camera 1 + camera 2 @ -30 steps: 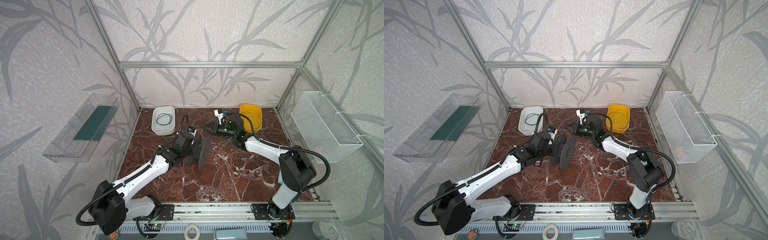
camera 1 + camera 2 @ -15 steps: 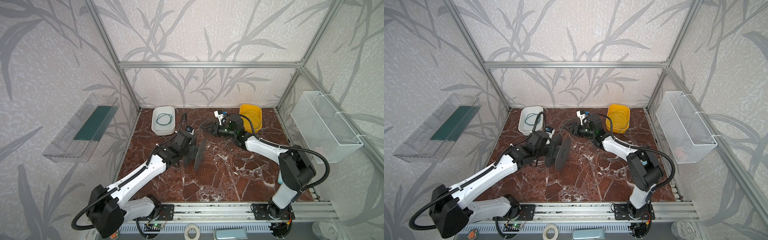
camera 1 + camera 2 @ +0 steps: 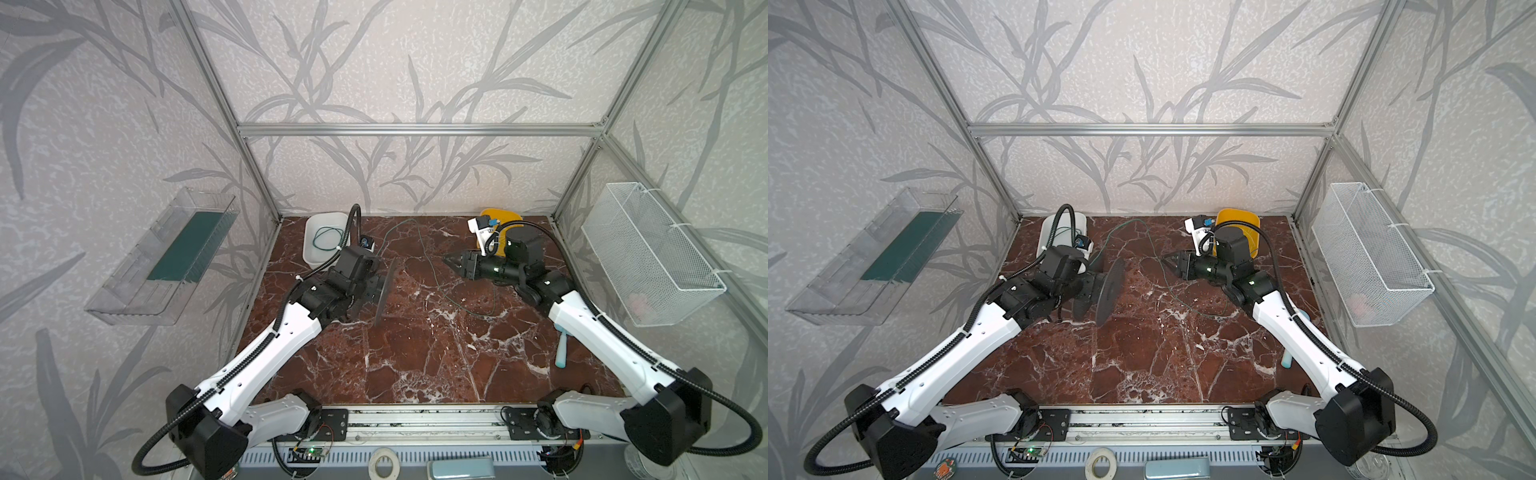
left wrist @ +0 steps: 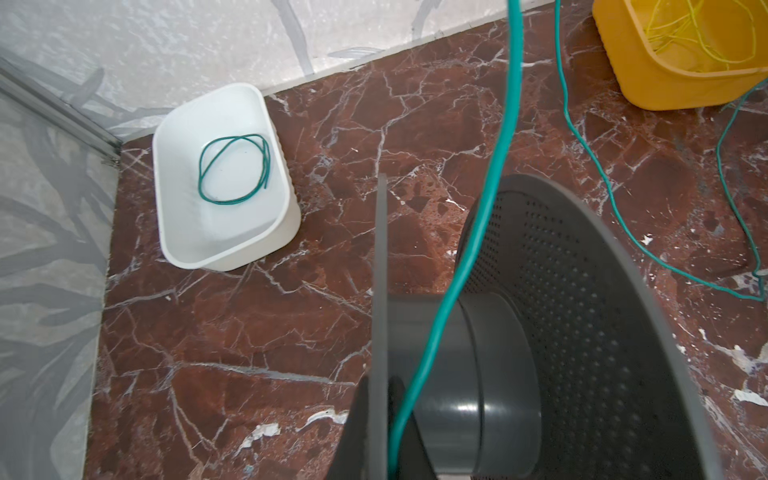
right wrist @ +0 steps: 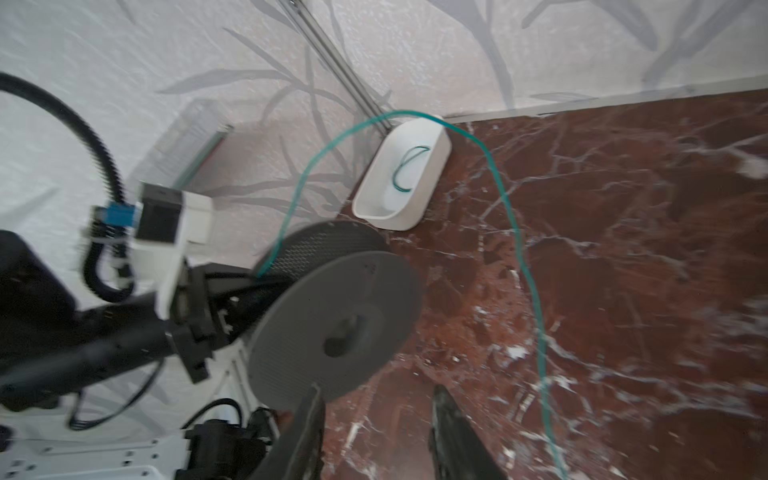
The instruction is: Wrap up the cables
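Left gripper clamped on spool flange. Right gripper jaws apart, empty. Cable arcs off spool onto table. In both top views slack runs 12-to-5 o'clock, passing just 8 o'clock of right tips. Right arm nearer.

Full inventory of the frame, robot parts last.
spool: 1, grey, centre left
loose cable: 1, green, from spool across table
coiled cable: 1, green, in white bin
white bin: 1, white, back left
yellow bin: 1, yellow, back right
yellow wires: count unclear, yellow, in yellow bin
clear tray: 1, clear, left wall
wire basket: 1, white, right wall
tool: 1, pale blue, by right arm
tape roll: 1, white, front rail
left gripper: 1, black, jaws shut on spool
right gripper: 1, black, jaws open, empty
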